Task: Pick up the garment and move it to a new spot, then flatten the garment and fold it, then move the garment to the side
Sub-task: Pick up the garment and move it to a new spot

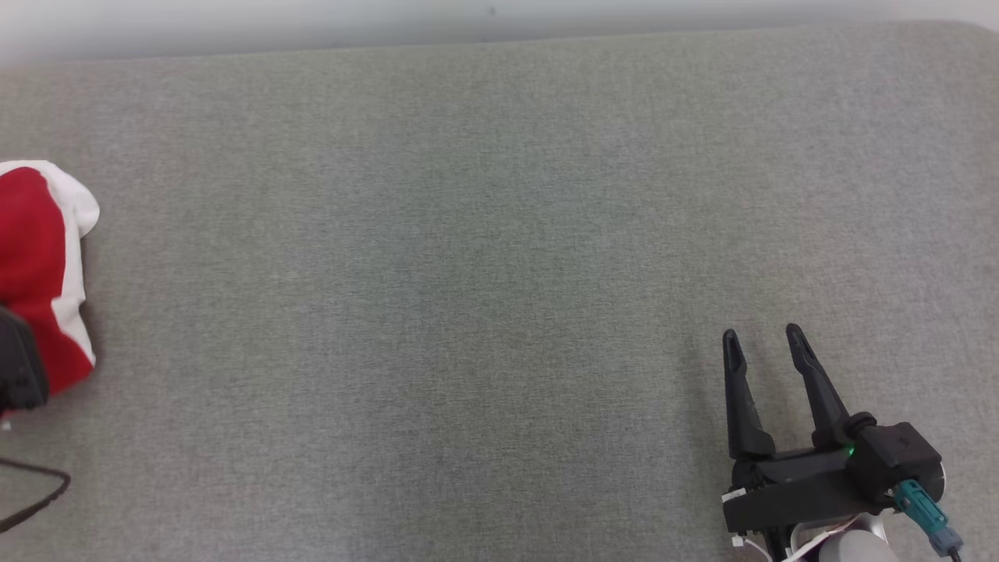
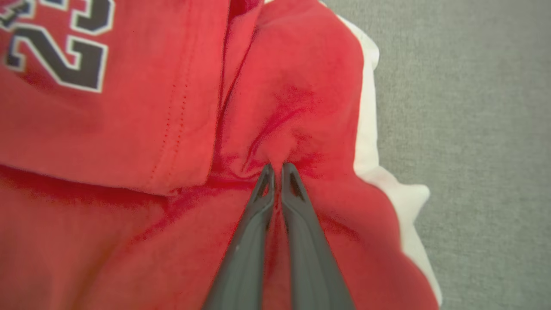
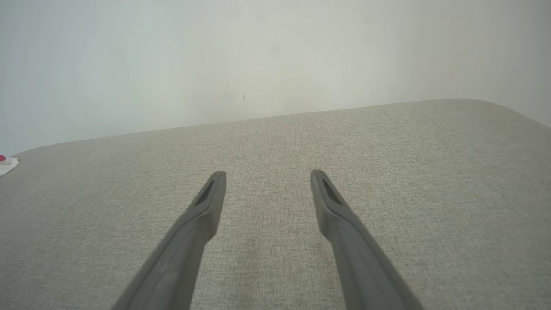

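Note:
The garment (image 1: 35,265) is red with white trim and lies bunched at the far left edge of the grey surface in the head view. Up close, the garment (image 2: 150,129) shows a dark number print at the upper left and a white stripe along its right side. My left gripper (image 2: 277,165) is shut on a pinched fold of the red cloth, which puckers around the tips. Its dark body (image 1: 19,371) peeks in at the left edge of the head view. My right gripper (image 1: 761,337) stands open at the lower right, far from the garment, with nothing between its fingers.
A grey fabric-covered surface (image 1: 484,273) spreads wide between the garment and my right gripper. Its far edge meets a pale wall (image 3: 258,56). A black cable (image 1: 39,496) loops at the lower left. A scrap of the garment's white trim (image 3: 6,165) shows at the far left.

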You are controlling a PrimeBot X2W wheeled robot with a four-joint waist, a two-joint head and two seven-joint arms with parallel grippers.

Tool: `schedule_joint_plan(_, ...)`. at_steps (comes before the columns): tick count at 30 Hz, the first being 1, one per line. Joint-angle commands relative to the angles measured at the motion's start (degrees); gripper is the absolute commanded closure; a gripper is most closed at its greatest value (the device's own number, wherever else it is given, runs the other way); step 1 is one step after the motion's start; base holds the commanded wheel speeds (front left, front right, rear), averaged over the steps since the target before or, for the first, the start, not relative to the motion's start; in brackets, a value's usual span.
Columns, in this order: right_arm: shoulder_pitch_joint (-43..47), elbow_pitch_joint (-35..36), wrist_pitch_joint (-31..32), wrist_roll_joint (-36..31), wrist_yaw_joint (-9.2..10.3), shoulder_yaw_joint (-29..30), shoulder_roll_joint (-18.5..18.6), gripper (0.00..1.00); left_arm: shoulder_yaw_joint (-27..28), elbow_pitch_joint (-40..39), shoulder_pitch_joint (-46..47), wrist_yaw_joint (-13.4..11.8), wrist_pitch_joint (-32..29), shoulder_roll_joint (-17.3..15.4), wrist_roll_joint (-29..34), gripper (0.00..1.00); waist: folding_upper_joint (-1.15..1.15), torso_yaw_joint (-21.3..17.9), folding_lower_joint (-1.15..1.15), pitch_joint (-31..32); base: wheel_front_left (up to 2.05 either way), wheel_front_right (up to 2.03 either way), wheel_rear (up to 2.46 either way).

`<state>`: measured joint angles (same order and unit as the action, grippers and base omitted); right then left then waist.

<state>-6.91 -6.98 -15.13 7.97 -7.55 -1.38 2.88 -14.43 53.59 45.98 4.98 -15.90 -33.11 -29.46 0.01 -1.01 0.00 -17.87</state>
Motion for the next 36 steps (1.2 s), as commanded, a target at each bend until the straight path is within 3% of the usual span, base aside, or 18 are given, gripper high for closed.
schedule_joint_plan(1, 0.5, 0.0, -0.1, 0.2, 0.12, 0.3, 0.0, 0.0, 0.2, -0.4, 0.9, -0.2, 1.2, -0.1, 0.5, 1.0, -0.01, 0.5, 0.0, 0.4, 0.0, 0.0, 0.0)
schedule_joint_plan(9, 1.6, -0.4, -0.1, 0.3, 0.12, 0.3, 0.0, 0.0, 1.0, -5.0, 4.4, -1.3, 14.2, -0.8, 1.8, 1.0, -0.01, 3.5, 0.0, 2.7, 0.0, 0.0, 0.0)
schedule_joint_plan(17, 3.1, -0.8, -0.1, 1.0, 0.12, 0.1, 0.0, 0.0, 2.3, -12.8, 9.3, -0.7, 21.9, -1.8, 1.7, 1.0, -0.01, 4.6, 0.0, 5.8, 0.0, 0.0, 0.0)
schedule_joint_plan(27, 4.1, -1.1, -0.1, 2.1, 0.12, -0.2, 0.0, 0.0, 0.3, -24.7, 14.1, -0.3, 21.9, -0.4, 2.7, 1.0, -0.01, 2.7, 0.0, 8.0, 0.0, 0.0, 0.0)
schedule_joint_plan(36, 4.4, -1.4, -0.1, 4.5, 0.12, -0.9, 0.0, 0.0, -3.2, -35.7, 17.9, -0.3, 17.4, 2.4, 2.6, 1.0, -0.01, -2.5, 0.0, 9.1, 0.0, 0.0, 0.0)
